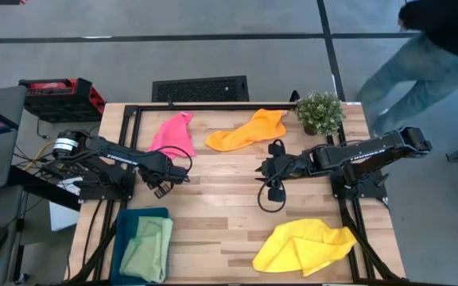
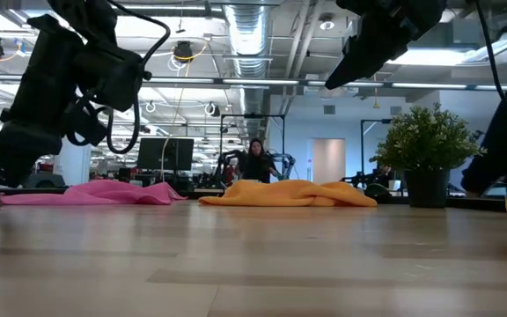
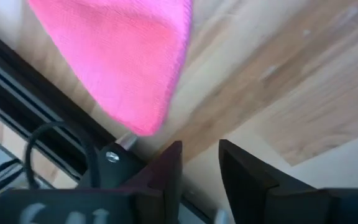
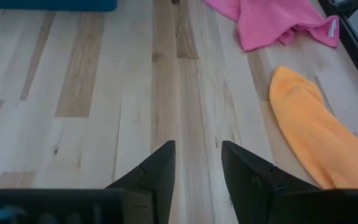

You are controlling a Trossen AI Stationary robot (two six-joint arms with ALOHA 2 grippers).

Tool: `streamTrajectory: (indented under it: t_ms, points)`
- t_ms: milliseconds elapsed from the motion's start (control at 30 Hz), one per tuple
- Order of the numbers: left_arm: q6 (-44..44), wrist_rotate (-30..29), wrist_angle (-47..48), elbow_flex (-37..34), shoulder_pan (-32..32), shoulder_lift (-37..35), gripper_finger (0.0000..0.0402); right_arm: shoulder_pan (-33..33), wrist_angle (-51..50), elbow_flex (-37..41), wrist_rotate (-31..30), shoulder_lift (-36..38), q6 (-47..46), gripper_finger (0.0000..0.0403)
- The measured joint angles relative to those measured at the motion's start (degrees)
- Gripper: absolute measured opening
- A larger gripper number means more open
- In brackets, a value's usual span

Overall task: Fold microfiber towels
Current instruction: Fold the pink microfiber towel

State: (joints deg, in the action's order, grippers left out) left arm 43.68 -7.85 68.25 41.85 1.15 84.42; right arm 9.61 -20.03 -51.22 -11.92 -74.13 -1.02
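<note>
step: we hover between towels | left gripper (image 1: 163,189) by pink towel (image 1: 173,133), fingers spread, empty | right gripper (image 1: 265,171) fingers spread, empty | next: we judge, pinch pink towel's edge

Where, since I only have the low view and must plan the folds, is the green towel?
Observer: The green towel lies in the bin, near left.
Operator: Is the yellow one flat?
Observer: No, the yellow towel is bunched up, near right.
Operator: Is either gripper holding anything?
Observer: No; the left gripper and the right gripper are both open and empty.
</note>
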Motion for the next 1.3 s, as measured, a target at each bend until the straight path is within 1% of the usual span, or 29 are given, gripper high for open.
streamTrajectory:
  t_ms: [167,300,433,500,633,767,1167,1300]
  points:
    - [0.2,-3.4,0.9,0.0,-1.0,0.0,0.0136,0.0,0.0,0.0,-0.1,0.0,0.0,0.0155]
    - [2.6,-2.9,1.1,-0.2,-3.5,0.0,0.0149,0.0,0.0,0.0,-0.1,0.0,0.0,0.0155]
    - [2.7,-2.8,0.6,-3.0,-6.0,0.0,0.0151,0.0,0.0,0.0,-0.1,0.0,0.0,0.0155]
    - [2.7,-1.7,-0.4,-4.5,-7.1,0.0,0.0151,0.0,0.0,0.0,-0.1,0.0,0.0,0.0155]
    - [2.4,-0.7,-2.8,-6.5,-8.3,0.0,0.0151,0.0,-0.1,0.0,-0.1,0.0,0.0,0.0155]
    - [0.4,-0.5,-4.7,-7.7,-9.0,0.0,0.0151,0.0,-0.1,0.0,-0.1,0.0,1.0,0.0155]
    - [-2.1,-5.1,-5.4,-7.9,-9.6,0.0,0.0151,0.0,-0.1,0.0,-0.1,0.0,1.0,0.0155]
    - [-2.1,-4.5,-6.7,-8.6,-10.2,-0.1,0.0151,0.0,-0.1,0.0,-0.1,0.0,1.0,0.0155]
